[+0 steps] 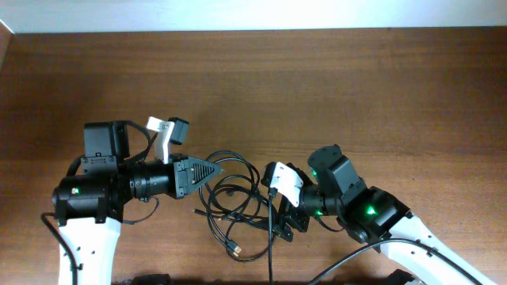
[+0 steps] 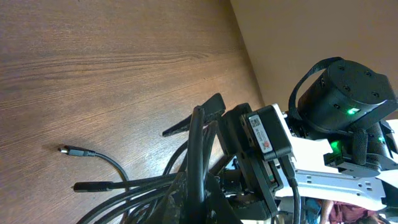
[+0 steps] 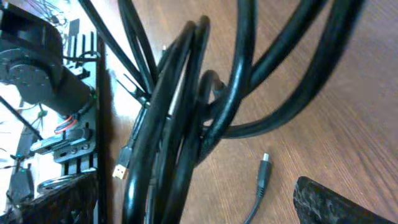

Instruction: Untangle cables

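Cables (image 1: 238,198), tangled: left gripper (image 1: 212,171) clenched on their left loop, probably as anchor; right gripper (image 1: 282,224) adjacent, fingers wide open.

The left arm (image 1: 83,198) and right arm (image 1: 360,207) have black joint housings and white links. Green lights glow on each.

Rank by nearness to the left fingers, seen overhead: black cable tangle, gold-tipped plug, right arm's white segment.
1. Tangle of thin black cables: at the left fingers.
2. Gold-tipped plug: toward the front.
3. White right-arm segment: bottom right.
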{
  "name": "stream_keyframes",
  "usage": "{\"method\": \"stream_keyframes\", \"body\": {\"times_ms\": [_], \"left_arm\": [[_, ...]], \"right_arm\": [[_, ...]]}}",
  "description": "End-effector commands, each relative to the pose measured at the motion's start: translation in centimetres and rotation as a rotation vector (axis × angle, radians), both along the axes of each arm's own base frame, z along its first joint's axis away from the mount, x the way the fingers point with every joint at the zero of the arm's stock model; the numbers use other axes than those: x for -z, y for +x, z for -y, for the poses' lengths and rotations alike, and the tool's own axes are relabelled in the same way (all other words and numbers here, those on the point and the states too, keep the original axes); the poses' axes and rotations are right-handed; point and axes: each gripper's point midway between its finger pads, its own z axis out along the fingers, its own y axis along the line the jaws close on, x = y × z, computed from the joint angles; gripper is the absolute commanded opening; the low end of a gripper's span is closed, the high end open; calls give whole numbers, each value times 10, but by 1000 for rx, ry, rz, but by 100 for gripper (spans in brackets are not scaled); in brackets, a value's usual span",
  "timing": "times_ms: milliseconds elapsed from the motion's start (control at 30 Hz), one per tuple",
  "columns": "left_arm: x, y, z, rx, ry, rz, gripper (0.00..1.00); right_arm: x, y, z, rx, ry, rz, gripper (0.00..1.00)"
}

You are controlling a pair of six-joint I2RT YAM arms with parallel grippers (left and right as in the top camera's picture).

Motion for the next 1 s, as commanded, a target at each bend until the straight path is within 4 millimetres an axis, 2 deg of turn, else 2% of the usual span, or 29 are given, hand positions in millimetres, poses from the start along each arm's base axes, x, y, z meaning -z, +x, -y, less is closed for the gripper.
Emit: {"method": "stream_keyframes", "body": {"times_ms": [0,33,100,267,300,367,433,533,667,733,833,967], "left_arm": [[-8,-3,4,30,-28,26,0],[-7,-3,4,30,-23,30,0],[-4,-1,2,20,-4,28,0],[24,6,-20,-78,179,-23,0],[32,3,-26,-97,222,-52,0],[34,2,-26,-100,230,-63,0],[45,3,-38,-139,311,-84,0],[66,5,-72,-366,450,-246,0],[73,6,-88,-522,470,-350,0],[74,4,-88,-522,475,-359,0],[76,-2,-88,-516,481,-383,0],[77,-3,-88,-515,484,-388,0]], "right_arm": [[-3,-6,-4,-34,20,-13,43],[-3,-6,-4,-34,20,-12,4],[-3,-6,-4,-34,20,-12,4],[-8,-2,-7,-35,42,12,4],[-15,-1,-11,-46,72,31,4],[-35,1,-18,-58,149,60,4],[-56,4,-22,-47,217,102,4],[-80,0,-19,-45,273,154,4],[-113,-11,-9,-42,341,242,4],[-132,-7,-2,27,381,274,4],[-157,16,18,260,432,292,4],[-165,54,53,635,490,199,4]]}}
